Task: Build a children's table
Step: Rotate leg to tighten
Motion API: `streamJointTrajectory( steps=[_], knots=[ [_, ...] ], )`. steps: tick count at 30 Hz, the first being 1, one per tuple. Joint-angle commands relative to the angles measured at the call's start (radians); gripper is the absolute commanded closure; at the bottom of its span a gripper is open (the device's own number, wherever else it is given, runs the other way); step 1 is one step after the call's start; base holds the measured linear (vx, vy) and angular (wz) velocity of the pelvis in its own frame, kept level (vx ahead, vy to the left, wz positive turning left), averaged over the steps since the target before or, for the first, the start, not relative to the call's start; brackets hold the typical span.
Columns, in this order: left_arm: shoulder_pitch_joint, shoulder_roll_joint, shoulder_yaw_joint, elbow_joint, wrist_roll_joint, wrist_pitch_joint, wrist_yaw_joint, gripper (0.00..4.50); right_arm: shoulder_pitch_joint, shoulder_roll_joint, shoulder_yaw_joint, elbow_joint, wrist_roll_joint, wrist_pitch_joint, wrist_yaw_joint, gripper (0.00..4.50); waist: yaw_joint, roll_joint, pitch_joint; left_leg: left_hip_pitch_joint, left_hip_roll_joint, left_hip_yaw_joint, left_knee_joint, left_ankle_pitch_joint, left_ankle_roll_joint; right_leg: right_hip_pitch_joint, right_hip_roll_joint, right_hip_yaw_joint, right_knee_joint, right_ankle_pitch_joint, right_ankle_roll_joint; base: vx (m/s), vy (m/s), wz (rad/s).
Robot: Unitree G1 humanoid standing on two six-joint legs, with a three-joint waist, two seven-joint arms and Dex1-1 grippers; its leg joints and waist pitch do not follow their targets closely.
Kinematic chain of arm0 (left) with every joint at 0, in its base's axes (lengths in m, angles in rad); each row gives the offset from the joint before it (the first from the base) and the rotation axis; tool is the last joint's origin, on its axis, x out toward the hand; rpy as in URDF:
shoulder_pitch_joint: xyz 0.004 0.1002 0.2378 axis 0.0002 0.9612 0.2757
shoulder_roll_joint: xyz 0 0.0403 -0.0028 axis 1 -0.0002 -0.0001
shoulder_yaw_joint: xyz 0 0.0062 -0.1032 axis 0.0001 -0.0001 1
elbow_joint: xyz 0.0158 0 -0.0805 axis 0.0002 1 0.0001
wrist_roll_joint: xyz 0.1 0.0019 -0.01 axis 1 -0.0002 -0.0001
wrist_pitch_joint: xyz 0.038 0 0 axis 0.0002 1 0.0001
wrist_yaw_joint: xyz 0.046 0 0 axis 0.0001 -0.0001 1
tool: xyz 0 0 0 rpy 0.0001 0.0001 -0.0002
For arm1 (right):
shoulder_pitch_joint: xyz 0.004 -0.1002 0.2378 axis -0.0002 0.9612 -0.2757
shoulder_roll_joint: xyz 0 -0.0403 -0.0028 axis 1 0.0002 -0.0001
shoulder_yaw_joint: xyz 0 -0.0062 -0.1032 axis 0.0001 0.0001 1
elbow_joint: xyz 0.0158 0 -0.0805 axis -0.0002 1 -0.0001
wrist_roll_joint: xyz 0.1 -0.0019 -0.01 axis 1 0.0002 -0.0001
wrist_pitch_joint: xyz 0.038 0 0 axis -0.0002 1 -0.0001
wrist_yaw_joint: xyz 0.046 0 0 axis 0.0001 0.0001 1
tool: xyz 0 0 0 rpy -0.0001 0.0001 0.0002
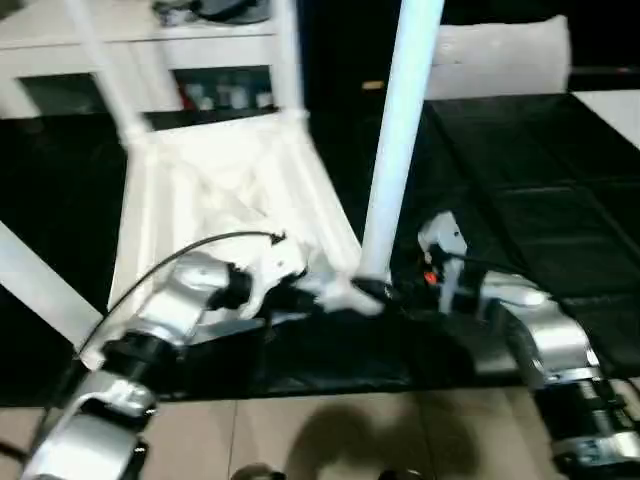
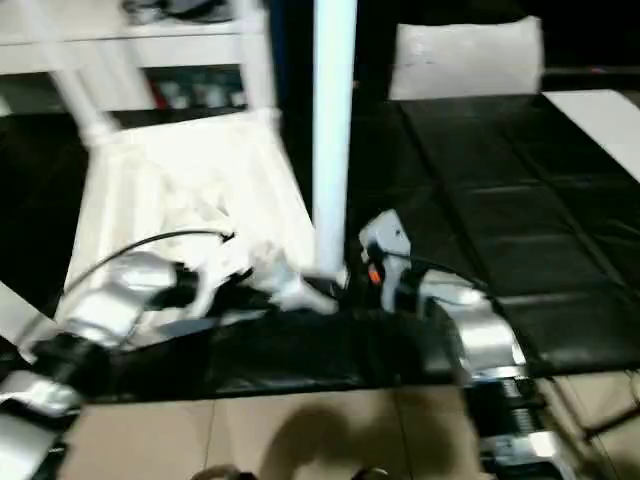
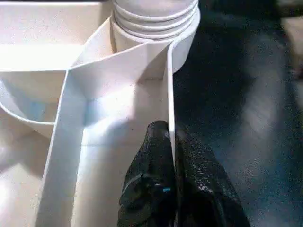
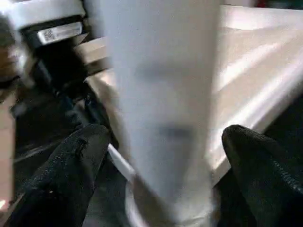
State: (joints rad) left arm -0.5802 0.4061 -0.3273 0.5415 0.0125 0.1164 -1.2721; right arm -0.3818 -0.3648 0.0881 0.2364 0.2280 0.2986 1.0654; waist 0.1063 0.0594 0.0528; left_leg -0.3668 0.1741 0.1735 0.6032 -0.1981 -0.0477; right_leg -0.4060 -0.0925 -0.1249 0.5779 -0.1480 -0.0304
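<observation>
White tabletop [image 1: 215,190], black table cover [image 1: 540,220]

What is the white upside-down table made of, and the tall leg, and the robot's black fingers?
The tabletop looks like smooth white moulded plastic: thin ribs and a round socket show underneath. The upright leg looks like the same glossy white plastic, a hollow tube probably. The left gripper's fingers look like black rubbery material with a grainy, speckled surface; the right gripper's fingers look alike.

Black-covered work table [image 1: 520,220], white cabinet [image 1: 150,60] behind, tan floor [image 1: 330,440] in front
</observation>
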Motion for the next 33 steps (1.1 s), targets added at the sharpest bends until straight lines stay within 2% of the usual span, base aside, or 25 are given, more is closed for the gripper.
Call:
streamJointTrajectory(
  steps=[1,3,5,8,10,12,14,15,24,25,29,33],
  knots=[
    [-0.014,-0.003,-0.031,-0.048,-0.019,-0.04,-0.074,4.5,-0.003,-0.013,0.011,-0.009,0.013,-0.014,0.047,0.28,-0.003,-0.007,-0.077,0.012,0.063,-0.017,-0.069,-0.162,0.08,0.058,-0.072,0.061,-0.059,-0.27,-0.175,0.0,0.0,0.0],
    [-0.015,0.018,-0.044,-0.048,-0.02,-0.056,-0.12,4.5,-0.005,-0.039,0.028,-0.006,0.026,-0.022,0.116,0.28,0.01,-0.009,-0.077,0.012,0.063,-0.017,-0.069,-0.162,0.079,0.059,-0.074,0.062,-0.057,-0.269,-0.179,0.0,0.0,0.0],
    [-0.016,0.047,-0.062,-0.046,-0.022,-0.078,-0.178,4.5,-0.005,-0.076,0.057,-0.001,0.032,-0.049,0.203,0.53,0.015,-0.009,-0.077,0.012,0.064,-0.017,-0.069,-0.169,0.075,0.059,-0.076,0.062,-0.058,-0.283,-0.174,0.0,0.0,0.0],
    [-0.023,0.056,-0.066,-0.036,-0.023,-0.102,-0.208,4.5,-0.006,-0.095,0.073,0.005,0.047,-0.053,0.256,0.66,0.018,-0.012,-0.076,0.011,0.063,-0.016,-0.069,-0.167,0.075,0.059,-0.075,0.062,-0.06,-0.302,-0.166,0.0,0.0,0.0],
    [-0.026,0.056,-0.067,-0.032,-0.024,-0.111,-0.223,4.5,-0.009,-0.098,0.077,0.011,0.052,-0.05,0.284,1.0,0.023,-0.011,-0.076,0.011,0.063,-0.017,-0.069,-0.169,0.077,0.059,-0.077,0.062,-0.062,-0.319,-0.162,0.0,0.0,0.0],
    [-0.029,0.057,-0.07,-0.029,-0.023,-0.117,-0.235,4.5,-0.013,-0.1,0.085,0.018,0.051,-0.055,0.306,1.04,0.029,-0.008,-0.078,0.014,0.065,-0.017,-0.068,-0.158,0.075,0.056,-0.075,0.062,-0.06,-0.306,-0.165,0.0,0.0,0.0],
    [-0.033,0.059,-0.075,-0.026,-0.019,-0.125,-0.243,4.5,-0.019,-0.1,0.091,0.026,0.052,-0.062,0.32,1.23,0.032,-0.011,-0.079,0.012,0.066,-0.017,-0.069,-0.155,0.074,0.057,-0.075,0.062,-0.059,-0.294,-0.168,0.0,0.0,0.0],
    [-0.036,0.061,-0.079,-0.022,-0.019,-0.131,-0.247,4.5,-0.027,-0.098,0.095,0.037,0.054,-0.071,0.326,1.44,0.033,-0.01,-0.079,0.012,0.065,-0.017,-0.068,-0.155,0.074,0.056,-0.075,0.062,-0.058,-0.291,-0.171,0.0,0.0,0.0],
    [-0.047,0.056,-0.079,-0.003,-0.014,-0.147,-0.255,4.5,-0.048,-0.089,0.103,0.062,0.066,-0.066,0.363,2.0,0.034,-0.012,-0.079,0.011,0.064,-0.017,-0.067,-0.151,0.074,0.057,-0.075,0.061,-0.059,-0.305,-0.164,0.0,0.0,0.0],
    [-0.05,0.054,-0.078,0.002,-0.013,-0.15,-0.255,4.5,-0.049,-0.089,0.104,0.066,0.067,-0.065,0.369,2.26,0.035,-0.012,-0.08,0.01,0.064,-0.018,-0.067,-0.151,0.074,0.058,-0.076,0.061,-0.059,-0.305,-0.164,0.0,0.0,0.0],
    [-0.05,0.052,-0.075,0.008,-0.017,-0.147,-0.244,4.5,-0.043,-0.09,0.109,0.067,0.074,-0.055,0.379,2.4,0.035,-0.012,-0.079,0.011,0.064,-0.018,-0.068,-0.155,0.071,0.058,-0.075,0.06,-0.06,-0.313,-0.161,0.0,0.0,0.0],
    [-0.042,0.028,-0.047,0.001,-0.036,-0.092,-0.188,4.5,-0.012,-0.08,0.098,0.02,0.115,0.005,0.364,2.56,0.037,-0.011,-0.081,0.011,0.065,-0.017,-0.067,-0.143,0.074,0.058,-0.075,0.062,-0.058,-0.298,-0.165,0.0,0.0,0.0]
  ],
)
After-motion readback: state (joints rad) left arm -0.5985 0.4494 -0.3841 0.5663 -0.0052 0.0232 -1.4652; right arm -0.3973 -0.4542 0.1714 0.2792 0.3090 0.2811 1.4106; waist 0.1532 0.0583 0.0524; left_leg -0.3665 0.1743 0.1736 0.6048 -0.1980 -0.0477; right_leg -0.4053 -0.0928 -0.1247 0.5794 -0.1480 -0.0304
